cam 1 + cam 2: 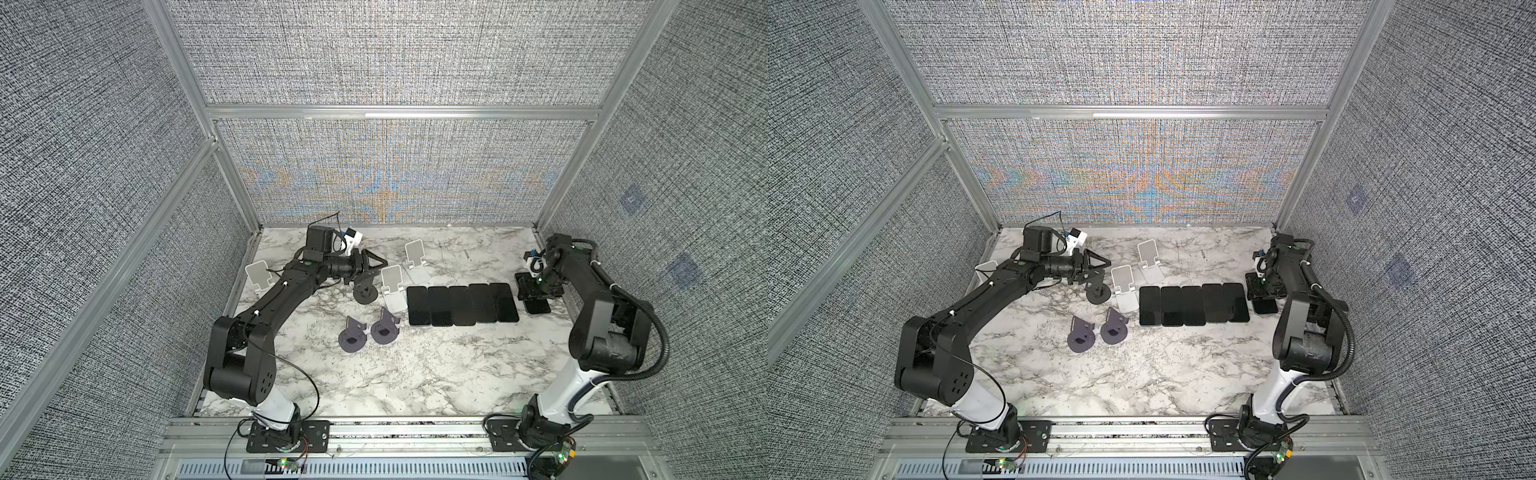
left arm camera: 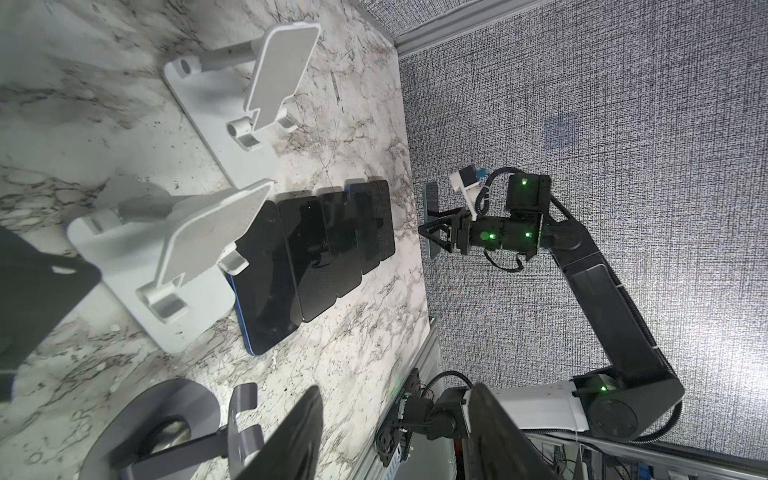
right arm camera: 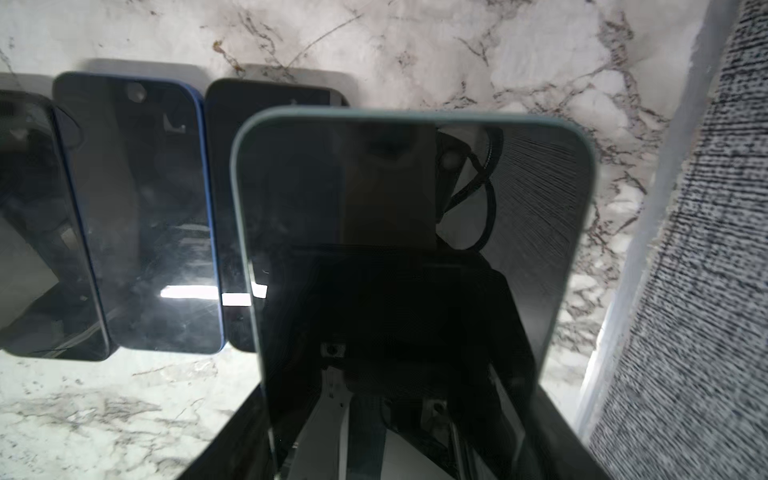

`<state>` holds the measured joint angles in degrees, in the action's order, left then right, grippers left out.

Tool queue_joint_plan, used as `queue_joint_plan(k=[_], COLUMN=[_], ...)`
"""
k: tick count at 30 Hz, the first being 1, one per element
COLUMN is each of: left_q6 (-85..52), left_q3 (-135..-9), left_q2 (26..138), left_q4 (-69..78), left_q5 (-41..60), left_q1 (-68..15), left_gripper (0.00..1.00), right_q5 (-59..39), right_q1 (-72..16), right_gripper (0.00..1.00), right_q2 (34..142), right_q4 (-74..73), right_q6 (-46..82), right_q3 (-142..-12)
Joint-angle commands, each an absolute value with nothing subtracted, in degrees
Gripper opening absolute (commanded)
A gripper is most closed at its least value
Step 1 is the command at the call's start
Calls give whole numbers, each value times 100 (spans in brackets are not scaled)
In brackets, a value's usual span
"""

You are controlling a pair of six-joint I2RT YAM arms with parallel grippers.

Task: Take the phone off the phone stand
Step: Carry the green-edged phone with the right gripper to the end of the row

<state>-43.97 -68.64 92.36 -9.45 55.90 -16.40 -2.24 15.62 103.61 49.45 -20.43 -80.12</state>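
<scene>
My right gripper (image 1: 538, 287) (image 3: 399, 436) is shut across the width of a dark phone (image 1: 537, 307) (image 3: 411, 249) with a pale teal rim. It holds the phone screen up, just above the marble table at the right end of the phone row. The phone also shows edge-on in the left wrist view (image 2: 432, 224). A black phone stand (image 1: 365, 296) (image 1: 1099, 296) with a round base stands empty on the left. My left gripper (image 1: 372, 273) (image 2: 395, 440) hovers over it, open, with nothing between its fingers.
Several dark phones (image 1: 461, 304) (image 3: 137, 208) lie flat in a row mid-table. Three white stands (image 1: 392, 291) (image 1: 415, 259) (image 1: 258, 277) and two grey-purple stands (image 1: 352, 334) (image 1: 385, 328) are empty. Fabric walls enclose the marble table (image 1: 415, 374).
</scene>
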Motion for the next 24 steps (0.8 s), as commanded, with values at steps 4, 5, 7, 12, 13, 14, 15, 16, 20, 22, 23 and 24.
queue_joint_plan(k=[4,5,7,12,13,14,15,16,20,22,23,24], left_q6=[-4516,-4593,-4725,-4717,-4731,-4756,-4783,-4792,-4763,-4772,-4779,-4789], left_q3=[-6802,-6775,-6705,-6706,-6698,-6697,-6689,-6680,-6671,-6671,-6671,-6671], left_q2=[9203,9207,9189,9203,9204,9211,9201,9190,9155,9171,9167,9182], left_q4=[-630,-532,-326,-334,-321,-300,-258,-229,-246,-238,-237,-224], left_q5=[5709,5751,5790,5781,5782,5798,5809,5809,5765,5766,5774,5772], left_q1=[-1644,-1643,-1643,-1635,-1635,-1635,-1634,-1631,-1612,-1602,-1600,-1600], left_gripper=[57,57,57,57,57,57,57,57,56,56,56,56], right_q5=[-387,-430,-388,-206,-186,-189,-189,-160,-227,-303,-322,-357], right_q1=[1678,1676,1679,1681,1686,1688,1694,1695,1706,1710,1719,1718], right_gripper=[0,0,0,0,0,0,0,0,0,0,0,0], right_q2=[10680,10753,10944,11148,11187,11233,11294,11345,11460,11487,11494,11501], right_q4=[4245,4184,4195,4106,4096,4097,4103,4108,4113,4114,4123,4142], right_q6=[-2636,-2698,-2734,-2649,-2607,-2565,-2522,-2479,-2438,-2397,-2382,-2346], right_q3=[-7982,-7979,-8067,-8077,-8077,-8083,-8091,-8103,-8095,-8110,-8113,-8121])
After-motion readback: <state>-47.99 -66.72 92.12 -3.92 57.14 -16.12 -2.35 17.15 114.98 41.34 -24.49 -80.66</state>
